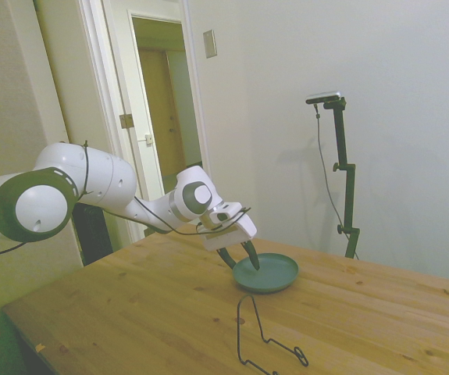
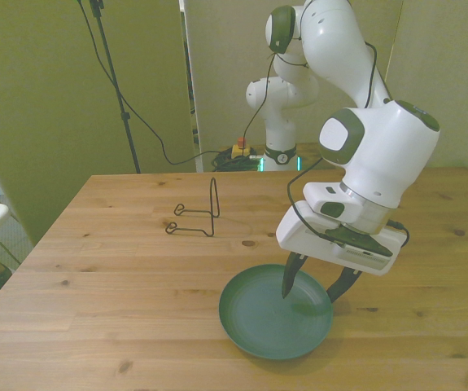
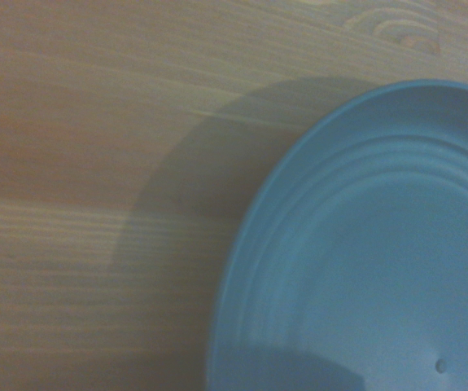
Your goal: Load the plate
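Note:
The teal-green plate [image 1: 276, 275] [image 2: 268, 322] lies flat on the wooden table, toward the near edge in the front view. My gripper [image 1: 240, 259] [image 2: 314, 287] is tilted down over the side of the plate at the front view's right, and it is open. One finger [image 2: 289, 282] reaches inside the dish; the other finger [image 2: 340, 286] hangs outside the rim, so the rim lies between them. The fingers do not visibly press on the rim. The wrist view shows part of the plate [image 3: 364, 261] from close by, bluish, with bare wood beside it. Nothing lies in the plate.
A thin black wire stand [image 1: 257, 334] [image 2: 203, 213] stands upright on the table, apart from the plate, toward the front view's left and farther back. The table top runs on below the plate in the front view.

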Controlling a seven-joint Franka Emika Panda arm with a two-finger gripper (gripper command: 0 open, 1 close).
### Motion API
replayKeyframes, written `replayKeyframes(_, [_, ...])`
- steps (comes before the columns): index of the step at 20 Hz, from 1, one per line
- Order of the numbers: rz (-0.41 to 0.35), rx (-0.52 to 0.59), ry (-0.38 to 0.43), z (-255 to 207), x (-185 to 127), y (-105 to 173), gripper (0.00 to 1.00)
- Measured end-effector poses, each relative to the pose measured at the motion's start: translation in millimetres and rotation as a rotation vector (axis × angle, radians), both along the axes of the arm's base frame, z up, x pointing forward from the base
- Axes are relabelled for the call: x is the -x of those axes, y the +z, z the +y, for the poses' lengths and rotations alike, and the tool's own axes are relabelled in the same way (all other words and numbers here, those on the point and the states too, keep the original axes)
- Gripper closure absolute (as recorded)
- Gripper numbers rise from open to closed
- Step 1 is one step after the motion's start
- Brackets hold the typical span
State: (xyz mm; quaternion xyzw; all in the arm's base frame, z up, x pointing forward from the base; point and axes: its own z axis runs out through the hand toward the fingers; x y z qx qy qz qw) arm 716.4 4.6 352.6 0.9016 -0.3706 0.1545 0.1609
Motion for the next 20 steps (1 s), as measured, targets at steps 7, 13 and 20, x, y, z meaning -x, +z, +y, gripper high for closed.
replayKeyframes(7, [0.006, -0.004, 0.006, 3.0, 2.4, -4.1, 1.0])
replayKeyframes(13, [-0.001, -0.011, 0.027, 5.6, 4.7, -7.8, 1.0])
replayKeyframes(20, [-0.014, -0.017, 0.042, 4.2, 7.3, -4.8, 1.0])
